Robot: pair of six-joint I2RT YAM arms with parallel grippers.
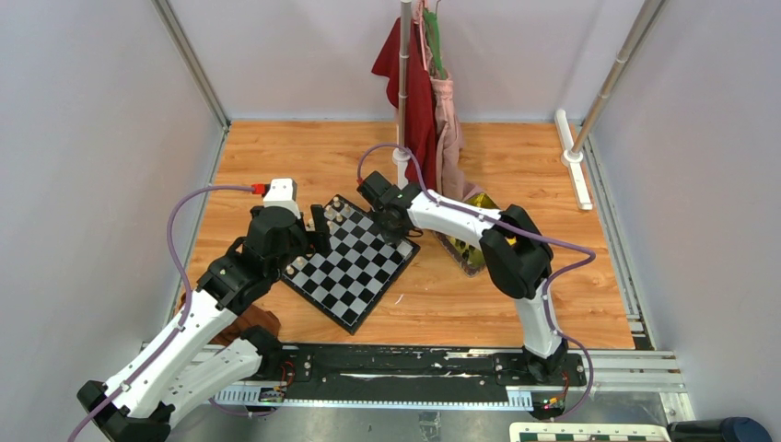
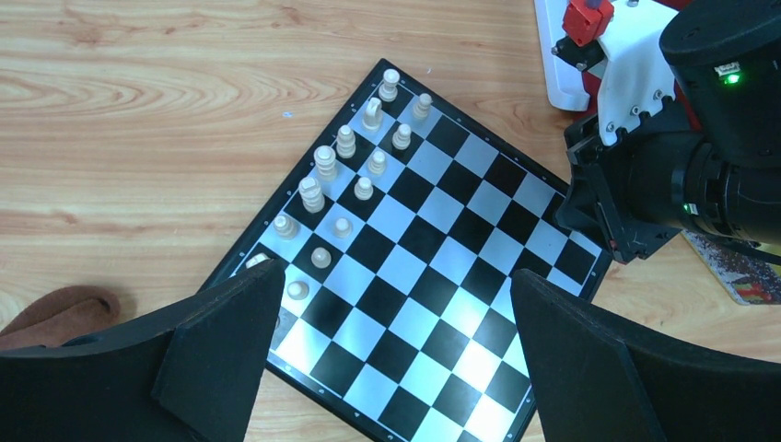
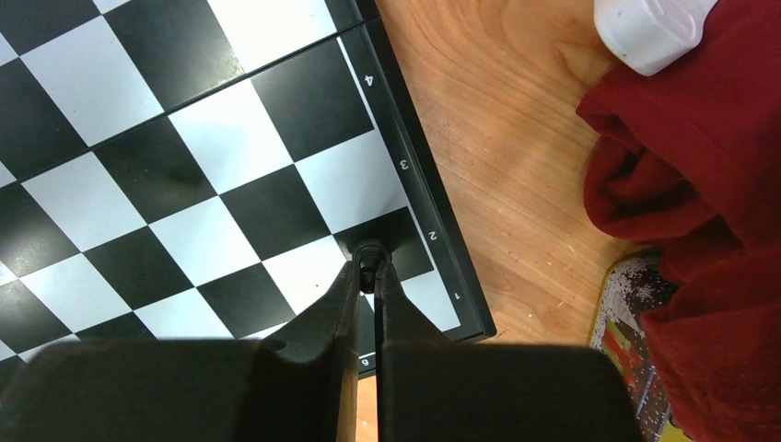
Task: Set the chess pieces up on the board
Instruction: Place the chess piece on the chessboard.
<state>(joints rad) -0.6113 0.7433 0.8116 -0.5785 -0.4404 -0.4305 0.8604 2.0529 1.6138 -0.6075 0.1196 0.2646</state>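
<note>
The board lies tilted in the middle of the wooden table. Several cream chess pieces stand in two rows along its left edge, and they show too in the top view as cream pieces. My left gripper hangs open above the board's left edge, with nothing between its wide-apart fingers. My right gripper is shut on a small black chess piece, over a dark square in the board's corner by the printed numbers. No other black pieces show.
A red cloth and pink cloth hang from a pole behind the board. A gold-edged tray lies under the right arm. A brown object sits by the left arm. A white strip lies at the back right.
</note>
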